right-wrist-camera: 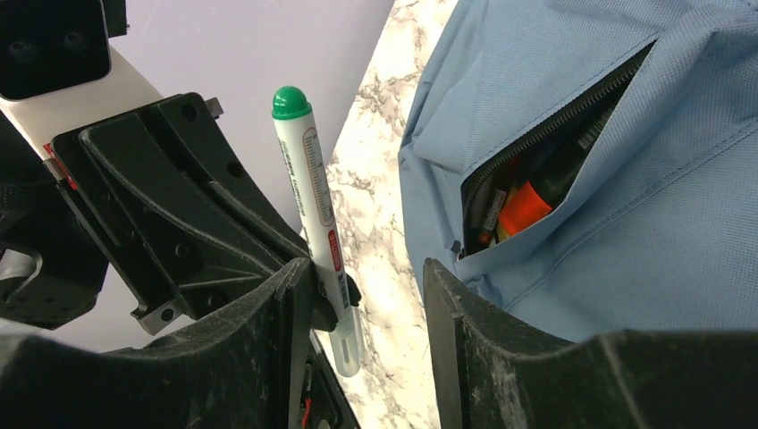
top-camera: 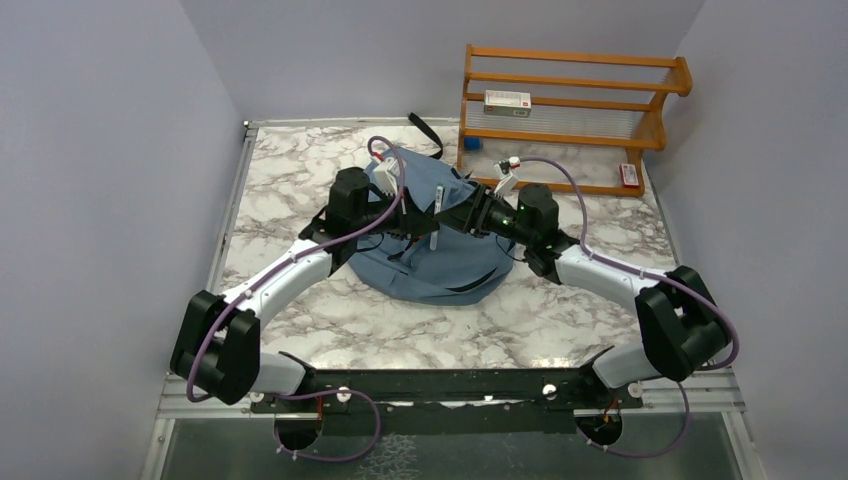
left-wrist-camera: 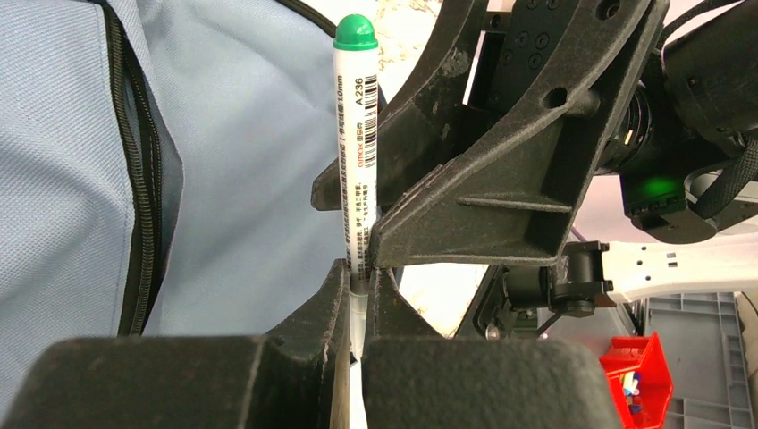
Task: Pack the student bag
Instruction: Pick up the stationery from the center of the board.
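Directly beneath the left gripper and the right gripper, the student bag is lying slumped on the marble-patterned bench. Both arms are meeting over its middle. The left gripper is pinching a green-capped marker low on its barrel, jaws closed tight, with the cap pointing away from its wrist. The right gripper is closing, still about half open, and holding nothing. The marker is sitting against the inner face of one of its fingers, and the other finger is well clear.

Off to the far side of that free finger, the bag's front pocket is gaping with its zipper undone. An orange-bodied item and a few darker pen-like things are showing inside.

Packing is looking partly done, since some stationery is already in the pocket. The marker is hanging in the air between the arms, not yet in. It probably needs to go into that opening beside the right gripper, and the zipper needs closing after. The bag's main compartment is hidden in these views. Beyond the grippers, a white box is resting on a wooden rack. Whether it belongs in the bag is unclear.
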Robot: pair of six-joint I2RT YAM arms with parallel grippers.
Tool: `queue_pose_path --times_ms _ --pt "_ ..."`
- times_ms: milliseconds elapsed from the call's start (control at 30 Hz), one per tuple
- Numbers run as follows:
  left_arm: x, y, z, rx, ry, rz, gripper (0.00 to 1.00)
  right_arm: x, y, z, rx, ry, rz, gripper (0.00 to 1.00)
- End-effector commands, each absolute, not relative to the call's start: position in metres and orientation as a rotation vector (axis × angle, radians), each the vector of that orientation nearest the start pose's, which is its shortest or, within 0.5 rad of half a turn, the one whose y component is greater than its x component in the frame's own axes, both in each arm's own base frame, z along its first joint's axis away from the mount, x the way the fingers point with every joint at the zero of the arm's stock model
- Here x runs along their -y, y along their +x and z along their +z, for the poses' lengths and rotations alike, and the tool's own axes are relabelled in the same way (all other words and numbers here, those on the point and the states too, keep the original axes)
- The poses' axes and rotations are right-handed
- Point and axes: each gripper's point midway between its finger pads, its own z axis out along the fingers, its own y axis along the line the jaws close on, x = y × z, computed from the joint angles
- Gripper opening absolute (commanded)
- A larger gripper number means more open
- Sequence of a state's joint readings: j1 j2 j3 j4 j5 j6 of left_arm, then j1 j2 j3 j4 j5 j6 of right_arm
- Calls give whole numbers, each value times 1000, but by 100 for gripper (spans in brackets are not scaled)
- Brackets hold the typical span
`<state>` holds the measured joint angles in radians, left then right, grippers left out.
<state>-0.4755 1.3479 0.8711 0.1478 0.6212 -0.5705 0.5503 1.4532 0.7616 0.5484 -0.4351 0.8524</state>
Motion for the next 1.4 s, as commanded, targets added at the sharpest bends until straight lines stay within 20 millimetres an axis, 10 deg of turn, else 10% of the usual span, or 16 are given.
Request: queue_pose_path --times_ms 0,500,833,1367 --pt "294 286 219 -1982 444 -1308 0 -317 315 215 -1895 -87 1401 51" --pt "301 292 212 -2003 462 -1288 0 -316 320 205 -1931 -30 1390 22" --pt "293 314 214 -2012 480 -1118 47 -279 335 198 -1947 195 1161 6" --pt "249 357 191 -2094 529 -474 66 -260 329 183 -1996 276 1064 6"
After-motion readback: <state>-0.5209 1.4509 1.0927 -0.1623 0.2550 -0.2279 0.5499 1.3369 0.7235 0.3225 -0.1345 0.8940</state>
